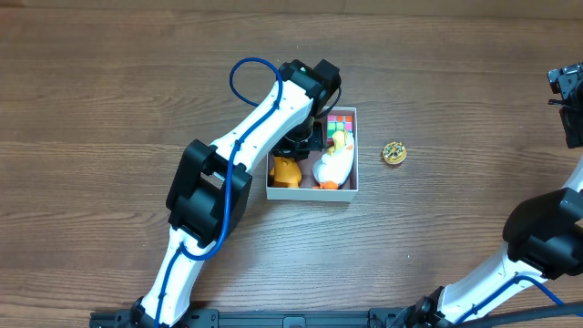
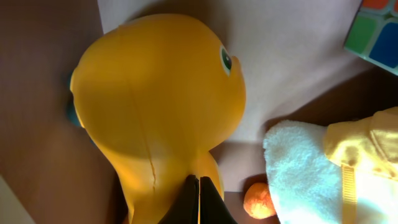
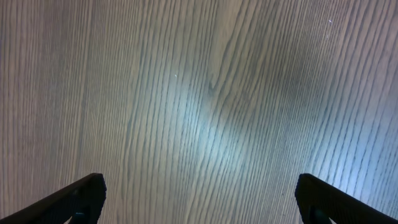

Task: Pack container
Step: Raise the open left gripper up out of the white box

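Two arms work at a wood-grain table (image 1: 109, 82). Near the centre of the overhead view rests the container (image 1: 310, 194), a shallow white-walled box with a dull pink floor. Inside it, a colour-tiled cube (image 1: 341, 121) occupies the 1 o'clock corner, a white plush duck (image 1: 332, 164) lies toward 5 o'clock, and an orange toy (image 1: 285, 170) sits at 7 o'clock. The left arm (image 1: 246, 137) enters from 7 o'clock and covers the box's 11 o'clock part, hiding its gripper from above. In the wrist view the left gripper (image 2: 198, 186) is clenched, fingers pressed together with nothing between them, close against the orange toy; contact cannot be judged. A small round trinket (image 1: 393, 152) lies on the table at 3 o'clock of the container, apart from it. The right gripper (image 3: 199, 186), at the 3 o'clock edge, is released, fingers wide above wood.
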`<action>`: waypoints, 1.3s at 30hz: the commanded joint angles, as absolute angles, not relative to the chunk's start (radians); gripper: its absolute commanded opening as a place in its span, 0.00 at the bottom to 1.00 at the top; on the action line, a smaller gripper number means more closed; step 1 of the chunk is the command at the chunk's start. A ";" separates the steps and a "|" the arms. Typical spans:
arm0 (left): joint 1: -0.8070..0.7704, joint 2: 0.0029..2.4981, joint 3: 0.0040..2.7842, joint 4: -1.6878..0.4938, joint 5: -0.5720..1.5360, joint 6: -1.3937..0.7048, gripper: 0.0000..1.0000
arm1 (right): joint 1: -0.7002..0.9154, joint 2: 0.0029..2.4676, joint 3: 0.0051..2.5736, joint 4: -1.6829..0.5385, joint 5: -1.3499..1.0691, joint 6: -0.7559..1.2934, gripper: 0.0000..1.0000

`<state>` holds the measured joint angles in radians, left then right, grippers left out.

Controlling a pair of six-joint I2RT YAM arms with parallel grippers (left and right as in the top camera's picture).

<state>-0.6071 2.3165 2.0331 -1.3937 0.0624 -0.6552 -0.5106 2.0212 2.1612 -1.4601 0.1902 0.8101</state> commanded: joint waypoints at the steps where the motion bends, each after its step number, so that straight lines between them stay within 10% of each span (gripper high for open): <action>1: -0.599 2.334 2.030 -1.422 0.000 -0.677 0.04 | -0.512 2.022 2.159 -1.460 0.200 0.803 1.00; 39: -0.578 2.334 2.231 -1.384 0.102 -0.561 0.08 | -0.512 2.022 2.159 -1.460 0.200 0.803 1.00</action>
<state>-0.5972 2.3272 2.1166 -1.3689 0.0792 -0.6018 -0.5106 2.0212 2.1612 -1.4601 0.1902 0.8101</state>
